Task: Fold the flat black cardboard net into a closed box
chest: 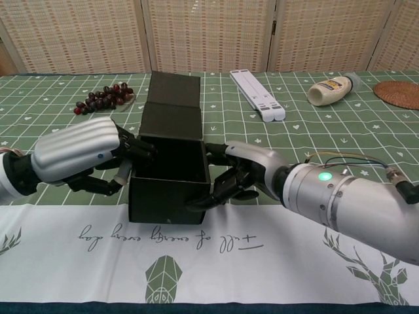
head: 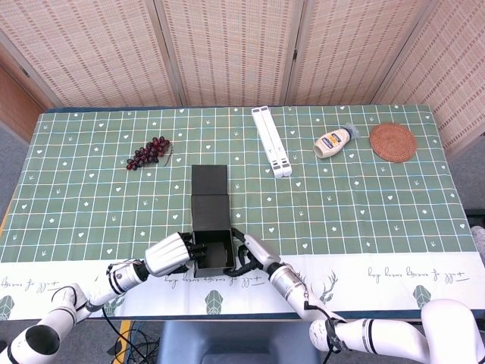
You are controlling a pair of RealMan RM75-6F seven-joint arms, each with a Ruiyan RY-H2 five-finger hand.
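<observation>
Fingers (chest: pixel 127 156) of both my hands grasp the half-formed black box (chest: pixel 171 171); uneven squeezing could buckle its walls.

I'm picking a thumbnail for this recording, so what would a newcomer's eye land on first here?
First, the black cardboard box at the table's near edge, half folded, its lid panels raised behind it. The silver left hand and right hand press on its two sides. Beyond that, the far side of the green checked tablecloth holds a bunch of dark grapes, a white folding stand, a squeeze bottle on its side and a round woven coaster.
</observation>
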